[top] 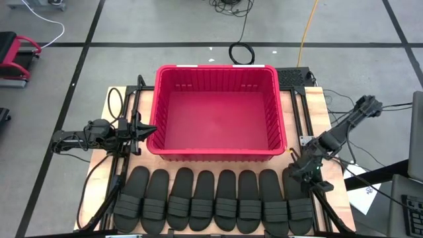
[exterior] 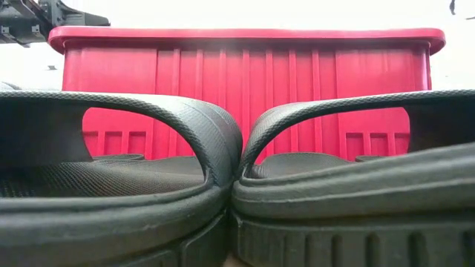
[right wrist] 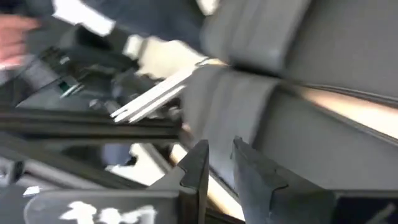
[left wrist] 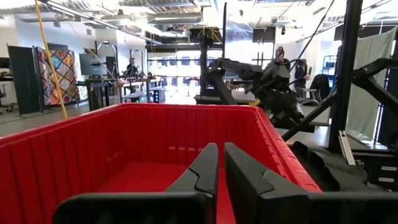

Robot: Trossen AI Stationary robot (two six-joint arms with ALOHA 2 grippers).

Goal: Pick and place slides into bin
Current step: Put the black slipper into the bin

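The floor is grey, crossed by dark lines into large squares. On it, beyond the wooden table, a coiled black cable lies, with a yellow cord running close beside it. A red-and-black piece of equipment stands well off from the table's far left corner. In the left wrist view the room is a large hall with bright windows, a patterned hanging and exposed ceiling ducts.

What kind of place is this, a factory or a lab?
Probably a robotics lab or workshop: a wooden table with two robot arms stands on a tape-marked floor, cables trail behind it, and the left wrist view shows an open hall with workbenches.
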